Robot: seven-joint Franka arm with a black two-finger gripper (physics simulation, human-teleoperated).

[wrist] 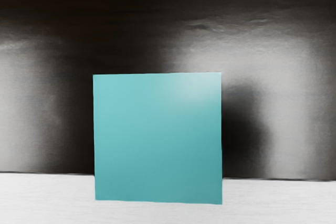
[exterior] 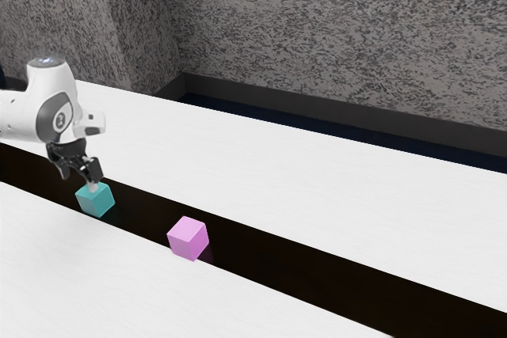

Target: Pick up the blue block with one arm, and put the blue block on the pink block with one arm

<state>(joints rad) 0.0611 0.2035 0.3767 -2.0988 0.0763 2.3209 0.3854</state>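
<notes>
So here's where I'm at: my end effector is hanging right over the blue block, fingers spread apart and not clamped on anything. The fingertips look to be just above the block's top. One of them might be brushing it, honestly can't tell from the side.

The blue block (more teal, tbh) is sitting flat on the worktop, on the dark stripe that runs across the white surface, close to the stripe's nearer edge. From my wrist view the block is directly under my hand, square-on, with the dark stripe behind it and the white part of the worktop along its near side.

The pink block is also down on the worktop, on that same stripe, near the blue one toward the exterior view's right. There's a clear gap between them, no touching. My arm comes in from the exterior view's left.
</notes>
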